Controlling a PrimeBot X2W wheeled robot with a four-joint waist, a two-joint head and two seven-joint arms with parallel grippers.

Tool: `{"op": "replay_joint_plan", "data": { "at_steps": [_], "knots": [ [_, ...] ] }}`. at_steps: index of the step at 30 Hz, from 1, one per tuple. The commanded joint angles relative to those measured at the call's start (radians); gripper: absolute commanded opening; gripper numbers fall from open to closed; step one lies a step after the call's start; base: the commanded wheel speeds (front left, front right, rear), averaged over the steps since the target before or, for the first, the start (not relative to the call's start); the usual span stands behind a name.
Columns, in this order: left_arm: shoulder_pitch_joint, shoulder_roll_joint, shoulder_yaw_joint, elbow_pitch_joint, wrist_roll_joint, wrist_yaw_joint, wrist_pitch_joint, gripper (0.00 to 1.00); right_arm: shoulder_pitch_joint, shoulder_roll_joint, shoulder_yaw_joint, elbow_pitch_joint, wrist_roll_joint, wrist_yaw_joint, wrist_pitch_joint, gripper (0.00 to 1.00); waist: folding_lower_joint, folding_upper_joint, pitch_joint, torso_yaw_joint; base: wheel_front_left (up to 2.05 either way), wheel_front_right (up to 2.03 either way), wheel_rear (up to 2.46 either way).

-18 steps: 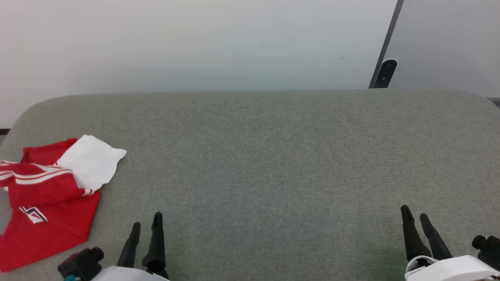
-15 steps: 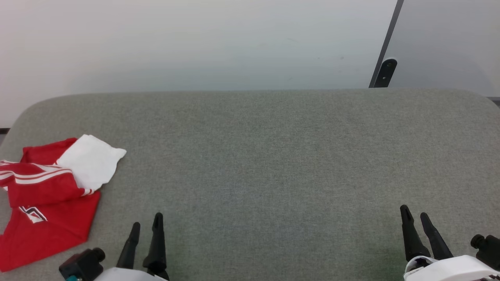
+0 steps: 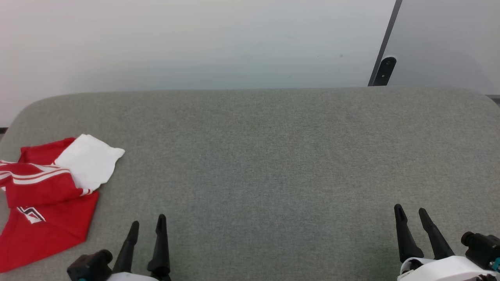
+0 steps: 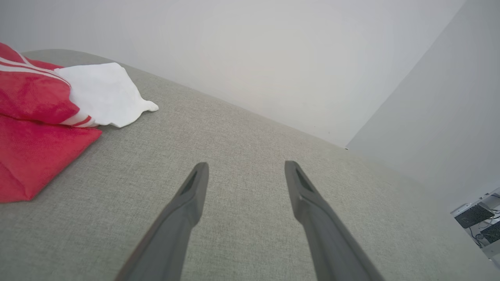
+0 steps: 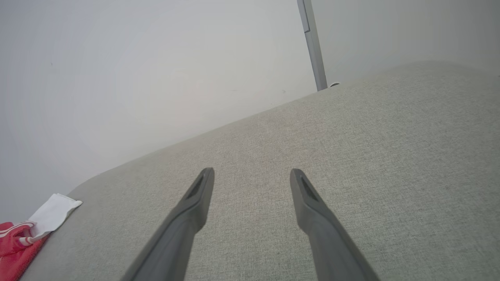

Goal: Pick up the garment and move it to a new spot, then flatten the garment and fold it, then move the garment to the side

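Well, garment (image 3: pixel 47 203) lay bunched at the far left edge of the grey cushioned surface (image 3: pixel 273 156), white cloth lapped over the red | left gripper (image 3: pixel 147 219) sat near it at lower left, jaws spread wide, gripping nothing | right gripper (image 3: pixel 409 208) was well apart at lower right, jaws wide too, empty

Broad grey fabric-covered desk (image 3: pixel 273 156) with rounded far corners, backed by plain white wall (image 3: pixel 175 39). At far right, slanted dark metal post (image 3: pixel 386 41) bearing small black bracket (image 3: pixel 383 70), beside pale grey panel (image 3: pixel 449 39).
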Motion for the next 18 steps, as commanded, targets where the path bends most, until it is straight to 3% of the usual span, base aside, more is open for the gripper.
{"op": "replay_joint_plan", "data": {
  "at_steps": [1,18],
  "knots": [
    [0.001,0.006,-0.001,-0.013,0.022,0.003,-0.008,1.0,0.009,-0.002,0.002,-0.012,-0.019,0.001,-0.01,1.0,0.0,0.0,-0.001,-0.001,0.0,0.0,0.0],
    [0.039,0.007,-0.014,-0.038,0.179,0.006,-0.047,1.0,0.036,0.006,0.013,-0.031,-0.136,0.001,-0.047,1.0,0.0,0.0,-0.003,-0.005,0.0,0.0,0.0]
  ]
}}
